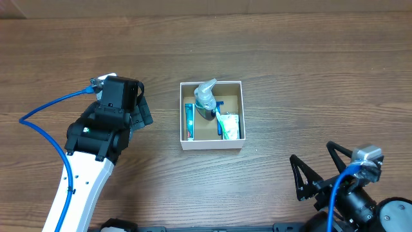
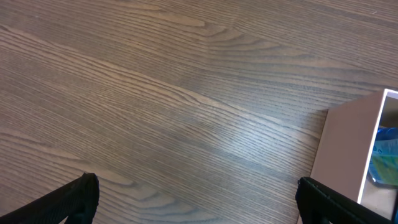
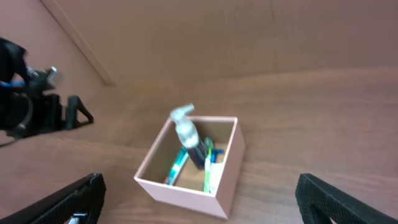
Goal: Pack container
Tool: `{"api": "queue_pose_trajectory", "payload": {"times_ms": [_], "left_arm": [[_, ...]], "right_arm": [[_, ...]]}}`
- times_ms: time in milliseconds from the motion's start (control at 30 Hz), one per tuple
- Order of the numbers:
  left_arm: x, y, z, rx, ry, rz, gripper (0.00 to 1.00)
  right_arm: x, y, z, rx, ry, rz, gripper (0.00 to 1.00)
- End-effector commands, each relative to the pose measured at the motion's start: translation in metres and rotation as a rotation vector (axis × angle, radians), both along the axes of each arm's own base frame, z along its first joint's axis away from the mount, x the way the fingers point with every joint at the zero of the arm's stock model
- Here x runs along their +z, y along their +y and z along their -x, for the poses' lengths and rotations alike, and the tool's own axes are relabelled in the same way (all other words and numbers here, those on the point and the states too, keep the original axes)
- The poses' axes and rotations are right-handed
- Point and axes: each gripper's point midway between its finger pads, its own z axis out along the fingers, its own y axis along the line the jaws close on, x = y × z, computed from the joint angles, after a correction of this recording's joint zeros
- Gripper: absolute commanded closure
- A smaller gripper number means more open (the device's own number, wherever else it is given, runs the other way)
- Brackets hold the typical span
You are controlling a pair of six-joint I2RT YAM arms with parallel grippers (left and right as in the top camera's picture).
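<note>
The container (image 1: 212,145) is a square white-walled box with a brown inside, at the table's middle. In it stand a clear pump bottle (image 1: 206,96), a teal tube (image 1: 189,121) on the left and a green and white tube (image 1: 230,126) on the right. The right wrist view shows the container (image 3: 180,190) from afar with the bottle (image 3: 185,129) upright. My left gripper (image 1: 141,111) is open and empty, left of the container, whose wall shows in the left wrist view (image 2: 345,146). My right gripper (image 1: 318,169) is open and empty at the front right.
The wooden table (image 1: 302,58) spreads all round the container. A blue cable (image 1: 55,104) loops off the left arm at the left side. Another blue cable (image 1: 338,187) runs over the right arm.
</note>
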Motion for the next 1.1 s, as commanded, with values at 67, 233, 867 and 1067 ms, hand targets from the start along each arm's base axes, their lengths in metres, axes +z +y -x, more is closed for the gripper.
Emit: {"api": "queue_pose_trajectory", "payload": {"times_ms": [67, 233, 867, 1067], "left_arm": [[0.006, 0.004, -0.003, -0.001, -0.012, -0.023, 0.0], [0.006, 0.004, -0.003, -0.001, -0.012, -0.023, 0.0], [0.006, 0.004, -0.003, -0.001, -0.012, -0.023, 0.0], [0.006, 0.004, -0.003, -0.001, -0.012, -0.023, 0.0]], "right_arm": [[-0.02, -0.008, 0.007, -0.019, 0.079, 0.055, 0.0], [-0.052, -0.017, 0.02, -0.019, 0.201, 0.134, 0.0], [-0.006, -0.026, -0.026, -0.14, -0.258, 0.162, 0.0], [-0.025, -0.009, -0.049, -0.103, -0.491, 0.069, 0.0]]}}
